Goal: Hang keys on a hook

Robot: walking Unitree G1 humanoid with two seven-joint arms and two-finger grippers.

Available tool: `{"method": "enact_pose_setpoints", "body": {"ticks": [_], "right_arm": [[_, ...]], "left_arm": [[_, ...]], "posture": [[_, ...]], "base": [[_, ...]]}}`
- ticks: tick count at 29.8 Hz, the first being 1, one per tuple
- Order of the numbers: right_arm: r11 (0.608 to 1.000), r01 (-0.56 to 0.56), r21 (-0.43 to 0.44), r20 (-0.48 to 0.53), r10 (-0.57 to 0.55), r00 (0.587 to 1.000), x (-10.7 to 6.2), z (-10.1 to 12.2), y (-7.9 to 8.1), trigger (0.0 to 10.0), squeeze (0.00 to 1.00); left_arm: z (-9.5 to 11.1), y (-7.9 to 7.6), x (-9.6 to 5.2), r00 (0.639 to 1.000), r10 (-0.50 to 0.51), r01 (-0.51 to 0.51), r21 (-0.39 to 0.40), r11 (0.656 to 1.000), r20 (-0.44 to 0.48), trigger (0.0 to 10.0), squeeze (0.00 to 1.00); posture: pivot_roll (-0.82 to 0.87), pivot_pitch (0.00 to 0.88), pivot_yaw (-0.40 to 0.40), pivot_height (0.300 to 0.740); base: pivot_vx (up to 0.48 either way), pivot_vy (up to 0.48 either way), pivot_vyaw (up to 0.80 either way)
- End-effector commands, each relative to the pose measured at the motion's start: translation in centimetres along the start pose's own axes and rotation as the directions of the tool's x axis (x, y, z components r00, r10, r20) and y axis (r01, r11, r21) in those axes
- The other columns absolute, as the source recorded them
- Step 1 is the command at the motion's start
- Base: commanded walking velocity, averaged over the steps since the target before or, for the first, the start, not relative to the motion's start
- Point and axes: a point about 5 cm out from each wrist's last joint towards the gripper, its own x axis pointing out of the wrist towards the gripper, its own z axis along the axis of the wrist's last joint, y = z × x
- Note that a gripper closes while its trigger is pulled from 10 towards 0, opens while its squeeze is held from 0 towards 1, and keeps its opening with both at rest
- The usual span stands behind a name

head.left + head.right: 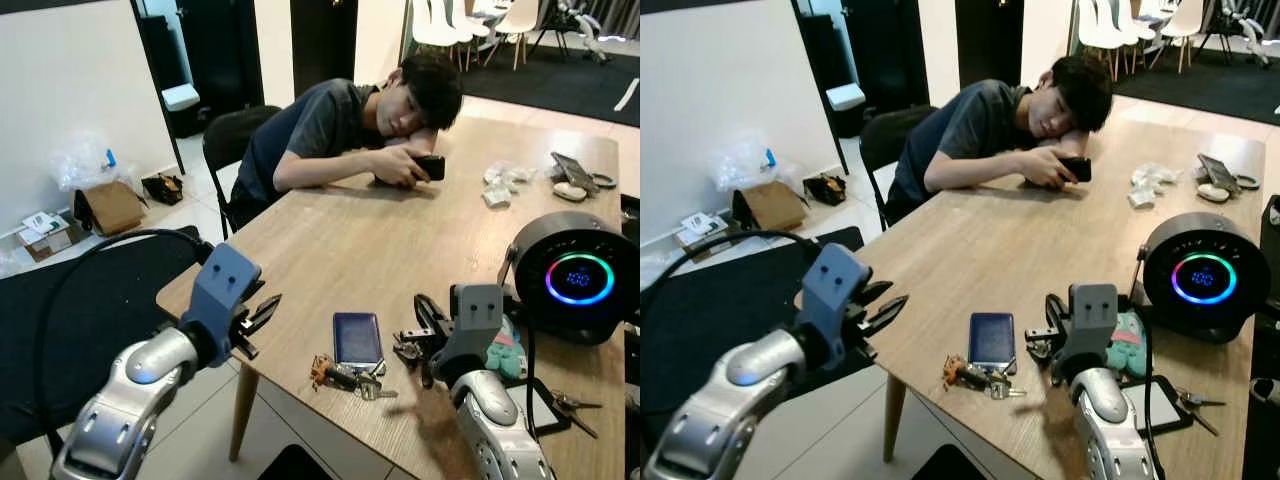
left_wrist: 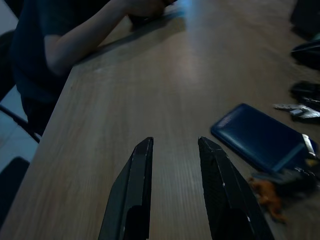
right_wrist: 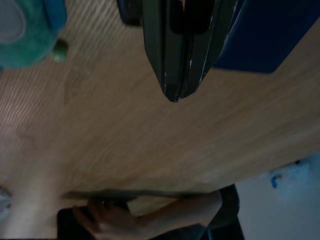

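The right gripper [image 3: 174,97] has its two black fingers pressed together at the tips with nothing between them, hovering just above bare wood of the table [image 1: 350,240]. In the head views the right gripper sits at the near edge of the table, beside a green plush toy [image 1: 505,352] and in front of a round black speaker with a glowing ring [image 1: 575,275]. The left gripper [image 2: 175,150] has its fingers spread apart and empty, held over the table's near corner and pointing across the wood toward a dark blue wallet [image 2: 260,137].

The keys [image 1: 345,378] lie flat on the table at the near edge, touching the wallet's near end, with an orange tag on the bunch. They sit between the two grippers, nearer the right one and a little to its left. A second dark bunch [image 1: 408,348] lies just beside the right gripper.

The step in hand looks like the reach for the keys. To do it well, the right gripper likely needs to part its fingers first, come down over the ring or the tag rather than the flat blades, and close low against the wood without catching the wallet. No hook can be made out here, so the carry remains to be planned. A person [image 1: 350,125] rests head and arms on the far side of the table, holding a phone, well apart from the keys.
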Motion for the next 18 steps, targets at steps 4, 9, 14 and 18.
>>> {"method": "enact_pose_setpoints", "body": {"ticks": [4,9,14,18], "right_arm": [[0.999,0.045,0.004,-0.126,-0.045,0.991,-1.7,-1.9,-1.2,10.0,0.00],[0.977,0.211,-0.032,-0.119,-0.213,0.970,-2.8,-0.9,-4.5,10.0,0.00],[0.976,0.218,0.013,-0.138,-0.214,0.967,-2.9,-0.9,-5.4,10.0,0.00],[0.999,0.019,0.035,-0.146,-0.014,0.989,-2.5,-0.8,-3.1,10.0,0.00]], "left_arm": [[-0.7,-1.1,-0.9,0.995,-0.071,0.070,-0.013,0.997,-0.071,10.0,0.00],[-2.8,-4.5,-0.4,0.980,-0.153,0.138,-0.120,0.983,-0.128,10.0,0.00],[-4.0,-6.9,0.8,0.964,-0.210,0.177,-0.193,0.965,-0.164,10.0,0.00],[-4.3,-8.3,2.7,0.958,-0.232,0.185,-0.258,0.948,-0.167,10.0,0.00]], "posture": [[0.05,0.131,0.069,0.740],[0.03,0.131,0.075,0.740],[0.01,0.129,0.086,0.740],[0.01,0.123,0.093,0.740]], "base": [[0.000,0.000,0.00],[0.000,0.000,0.00],[0.000,0.000,0.00],[0.000,0.000,0.00]]}}
